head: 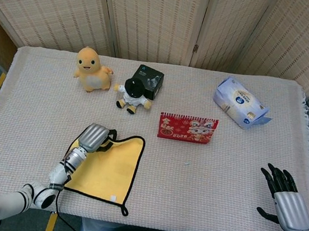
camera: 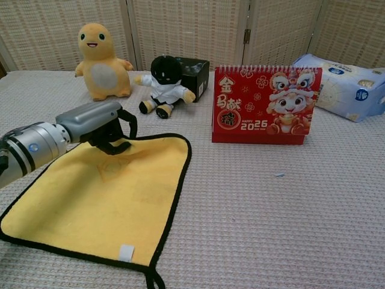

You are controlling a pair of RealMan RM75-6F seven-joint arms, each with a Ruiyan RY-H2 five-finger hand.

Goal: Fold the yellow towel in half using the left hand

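Note:
A yellow towel [head: 106, 166] [camera: 102, 205] with black edging lies at the front left of the table. My left hand [head: 94, 137] [camera: 96, 125] grips the middle of its far edge and has that edge lifted off the cloth, so the far edge of the towel slopes up toward the hand. The near edge with a white tag [camera: 125, 253] stays flat. My right hand [head: 286, 200] hovers open near the front right table edge, fingers spread, holding nothing; the chest view does not show it.
Behind the towel stand a yellow plush [head: 91, 69], a black-and-white plush doll [head: 131, 93] with a black box [head: 149, 81], and a red desk calendar [head: 188, 128] [camera: 266, 104]. A blue tissue pack [head: 239, 103] lies at the back right.

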